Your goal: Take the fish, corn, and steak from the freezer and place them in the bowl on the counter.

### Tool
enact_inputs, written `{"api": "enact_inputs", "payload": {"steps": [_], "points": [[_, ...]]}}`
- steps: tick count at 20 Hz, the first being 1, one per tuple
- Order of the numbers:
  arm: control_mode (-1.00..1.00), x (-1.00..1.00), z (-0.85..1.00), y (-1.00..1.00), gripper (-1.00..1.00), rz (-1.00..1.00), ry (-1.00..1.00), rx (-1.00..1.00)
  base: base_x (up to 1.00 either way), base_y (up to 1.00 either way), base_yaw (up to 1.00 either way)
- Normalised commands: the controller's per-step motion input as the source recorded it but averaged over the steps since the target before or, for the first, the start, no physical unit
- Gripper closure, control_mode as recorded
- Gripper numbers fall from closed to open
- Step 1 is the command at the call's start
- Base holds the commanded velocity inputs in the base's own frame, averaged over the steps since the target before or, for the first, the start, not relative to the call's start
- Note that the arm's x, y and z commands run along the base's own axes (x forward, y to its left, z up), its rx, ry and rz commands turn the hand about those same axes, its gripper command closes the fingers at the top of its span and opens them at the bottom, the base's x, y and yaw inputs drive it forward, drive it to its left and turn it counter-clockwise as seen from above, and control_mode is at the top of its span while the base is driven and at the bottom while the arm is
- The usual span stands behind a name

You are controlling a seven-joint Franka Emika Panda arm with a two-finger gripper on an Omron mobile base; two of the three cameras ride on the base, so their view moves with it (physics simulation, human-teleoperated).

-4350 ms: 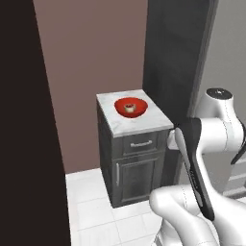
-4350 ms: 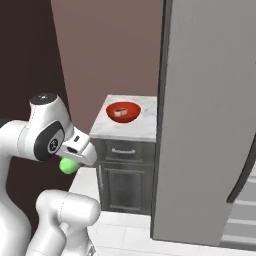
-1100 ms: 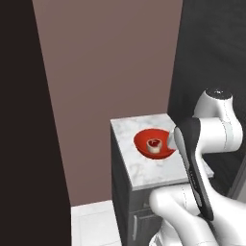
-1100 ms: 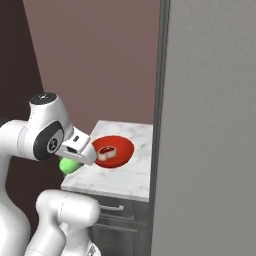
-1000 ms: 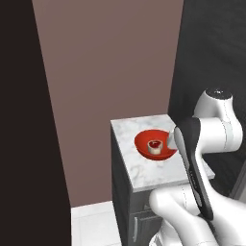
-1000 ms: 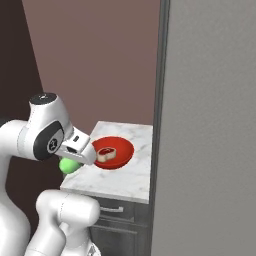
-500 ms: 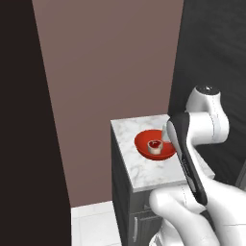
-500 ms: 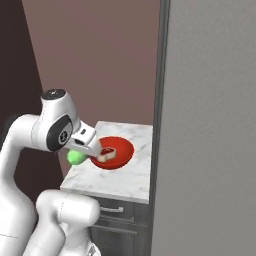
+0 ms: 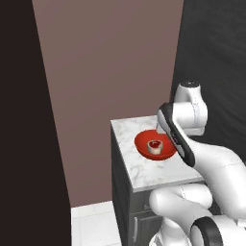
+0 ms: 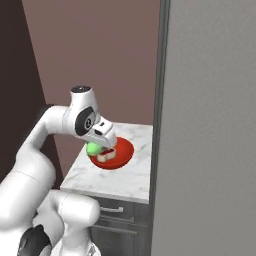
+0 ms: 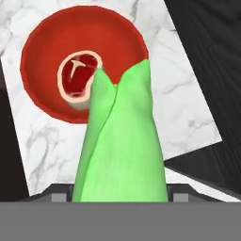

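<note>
Red and glossy, the bowl [image 11: 84, 63] sits on the white marble counter [image 9: 144, 170] with the steak [image 11: 79, 75] inside it, a little toward 7 o'clock of the bowl's middle in the hand view. The gripper [image 10: 100, 146] hangs over the bowl and its jaws are closed on the corn [image 11: 122, 141] — a green husk that rises from 6 o'clock of the hand view, with its tip over the bowl's inside next to the steak. In the right base view the light-grey freezer [image 10: 210, 130] stands at 3 o'clock of the counter — its door is open.
</note>
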Motion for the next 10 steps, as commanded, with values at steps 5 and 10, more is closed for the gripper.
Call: {"api": "enact_inputs", "payload": {"steps": [5,10], "points": [[-1.0,0.81,-0.23,-0.02,1.0,-0.02,0.01,0.0,0.0,0.0,0.0],[-1.0,0.45,-0.54,0.0,1.0,0.0,0.0,0.0,0.0,0.0,0.0]]}}
